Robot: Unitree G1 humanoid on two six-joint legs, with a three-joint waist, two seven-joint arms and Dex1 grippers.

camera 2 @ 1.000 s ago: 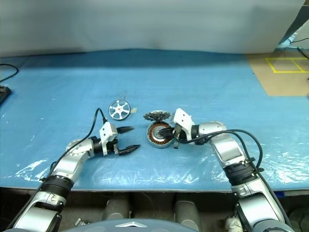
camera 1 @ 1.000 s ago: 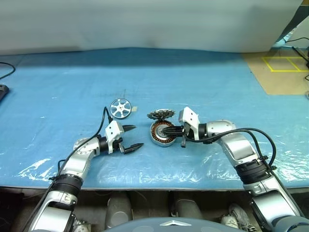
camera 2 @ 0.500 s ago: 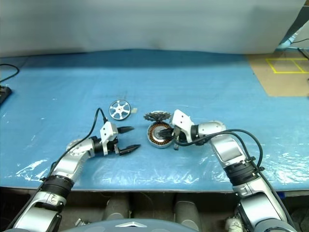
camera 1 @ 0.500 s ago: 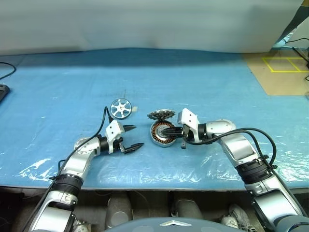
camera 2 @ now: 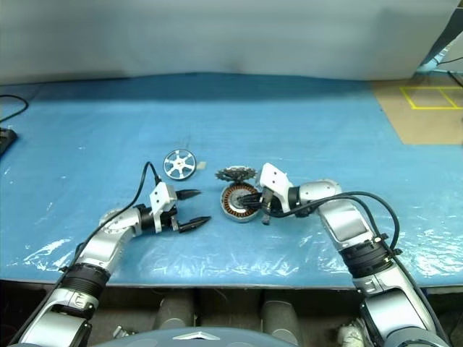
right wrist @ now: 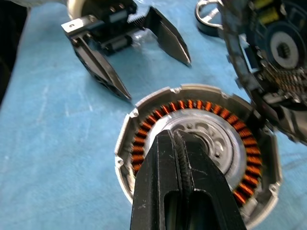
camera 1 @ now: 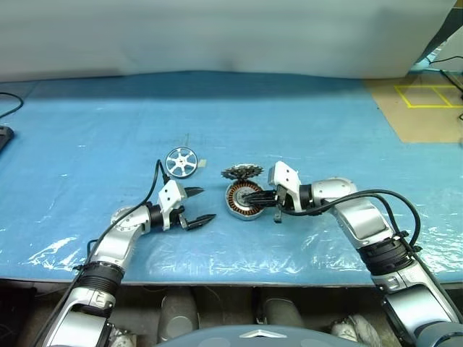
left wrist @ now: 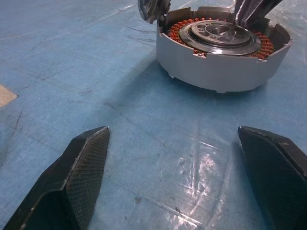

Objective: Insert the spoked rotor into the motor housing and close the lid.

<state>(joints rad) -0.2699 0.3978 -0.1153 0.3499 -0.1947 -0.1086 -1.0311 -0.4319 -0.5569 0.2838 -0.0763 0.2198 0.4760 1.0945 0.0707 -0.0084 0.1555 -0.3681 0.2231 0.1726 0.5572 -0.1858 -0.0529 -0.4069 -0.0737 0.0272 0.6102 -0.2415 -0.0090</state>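
Observation:
The spoked rotor, a small silver wheel, lies flat on the blue table to the far left of the motor housing. The housing is a round silver can showing its copper winding ring and silver centre. Its toothed lid stands tilted open at the far rim. My right gripper is shut and empty, its tips over the housing's centre; I cannot tell whether they touch it. My left gripper hangs open and empty just left of the housing, near the table, pointing at the can.
A blue plastic sheet covers the table, crinkled along the front edge. A small white scrap lies beside the rotor. A black cable runs at the far left. A brown surface with yellow tape sits at the far right.

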